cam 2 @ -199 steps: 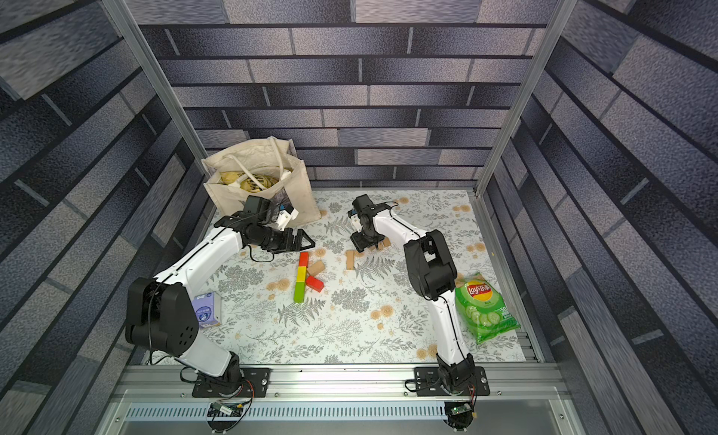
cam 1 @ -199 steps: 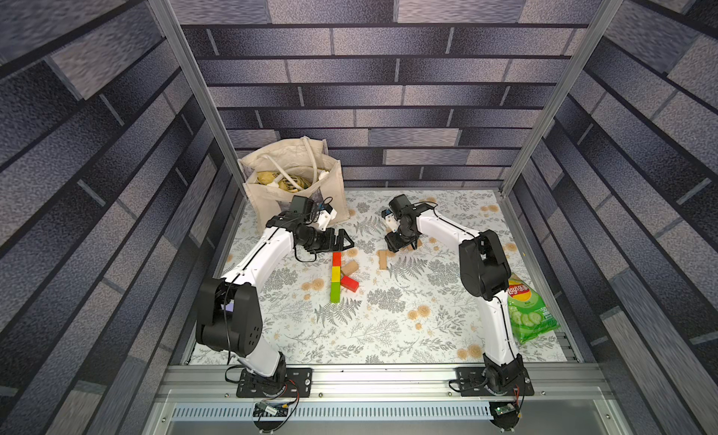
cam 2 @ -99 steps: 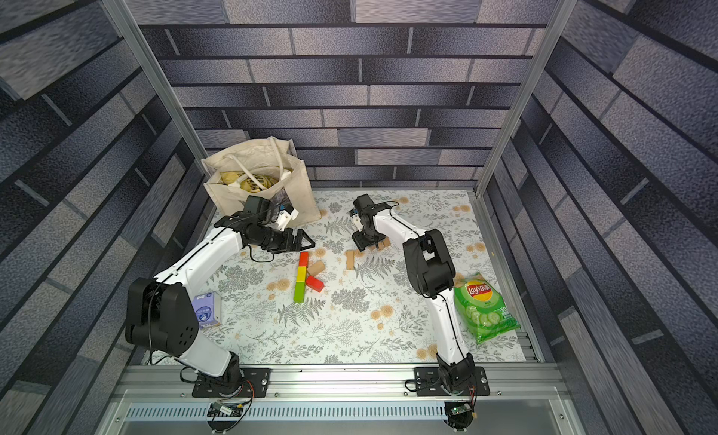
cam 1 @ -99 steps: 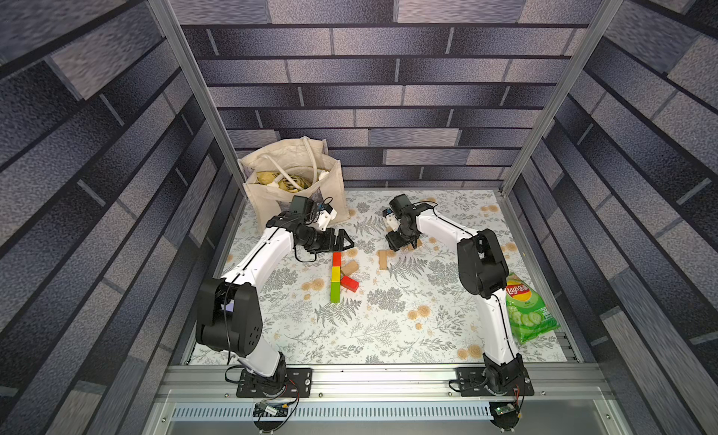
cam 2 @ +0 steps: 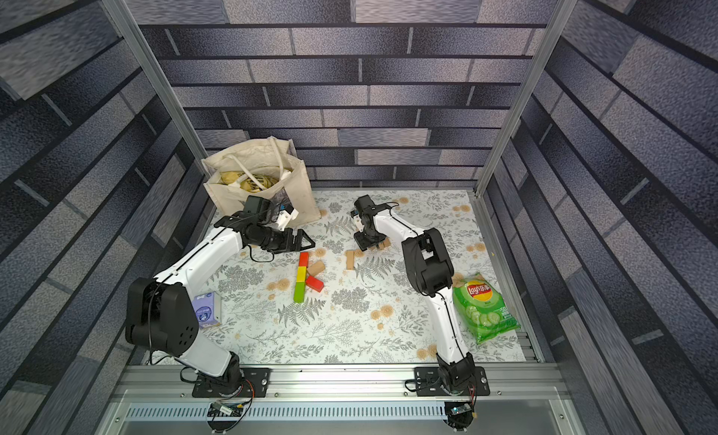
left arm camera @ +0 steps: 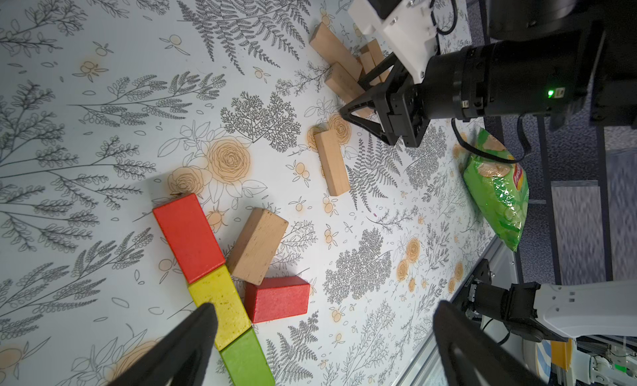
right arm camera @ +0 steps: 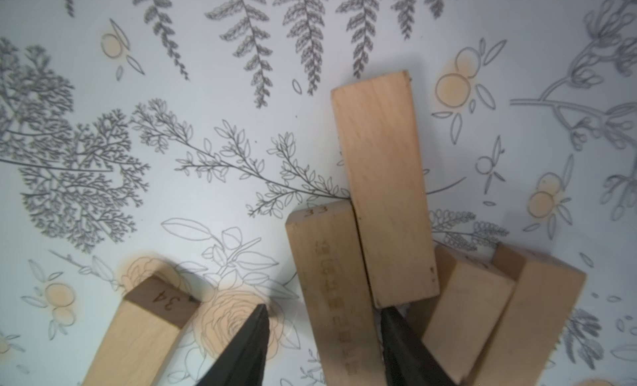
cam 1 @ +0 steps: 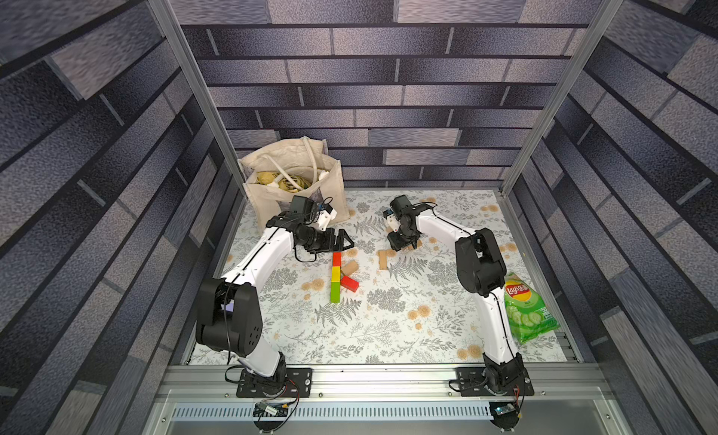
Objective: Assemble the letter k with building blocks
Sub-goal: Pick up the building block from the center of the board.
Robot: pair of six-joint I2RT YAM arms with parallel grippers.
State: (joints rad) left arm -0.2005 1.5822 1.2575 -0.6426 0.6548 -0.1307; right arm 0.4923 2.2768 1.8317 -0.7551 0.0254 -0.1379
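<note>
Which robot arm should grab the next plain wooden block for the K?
Right. The right end effector sits over the pile of plain blocks, fingers either side of one block. The left end effector hangs open by the coloured stem, away from that pile.

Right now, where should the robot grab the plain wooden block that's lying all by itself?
Pinch the lone plain block across its two long sides, near the middle, coming straight down from above. It lies flat, apart from the pile, with nothing touching those sides, so there's room to close in. End to end looks too long a span.
</note>
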